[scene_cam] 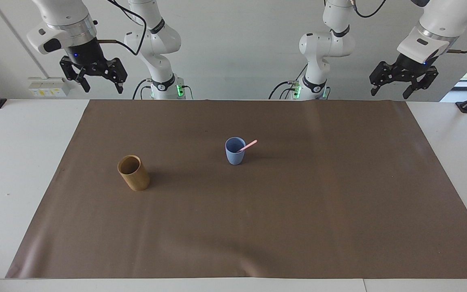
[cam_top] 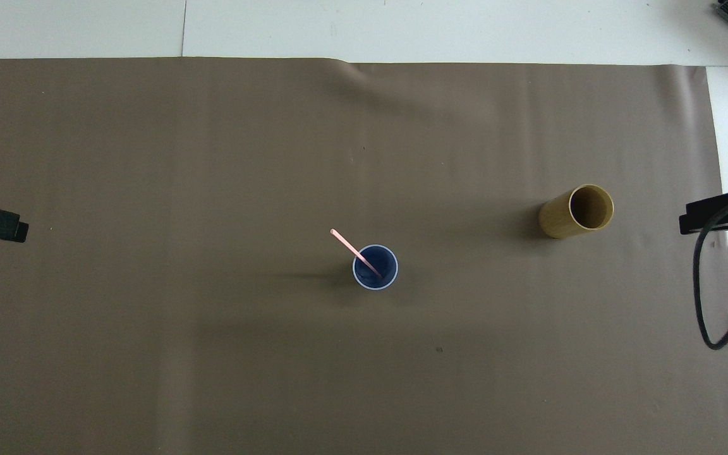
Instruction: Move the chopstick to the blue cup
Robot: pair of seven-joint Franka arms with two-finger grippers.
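1. Blue cup (scene_cam: 234, 151) stands upright near the middle of the brown mat (scene_cam: 298, 202) that covers most of the white desk (scene_cam: 10, 162).
2. Chopstick (scene_cam: 249, 145) sits inside the blue cup, lower end in the bottom of the cup. It leans on the rim and its upper end pokes out, tilted toward the left arm's end of the desk.
3. Ochre-brown cup (scene_cam: 133, 172) stands upright on the mat, well apart from the blue cup. It is toward the right arm's end and somewhat farther from the robots. Nothing shows inside it.
4. Right tool (scene_cam: 99, 86) hangs high over the desk edge at the right arm's end. Fingers spread apart, nothing between them.
5. Left tool (scene_cam: 390, 92) hangs high at the left arm's end, over the mat's corner nearest the robots. Fingers apart, holding nothing.
6. Both tools are well clear of the cups and the chopstick.
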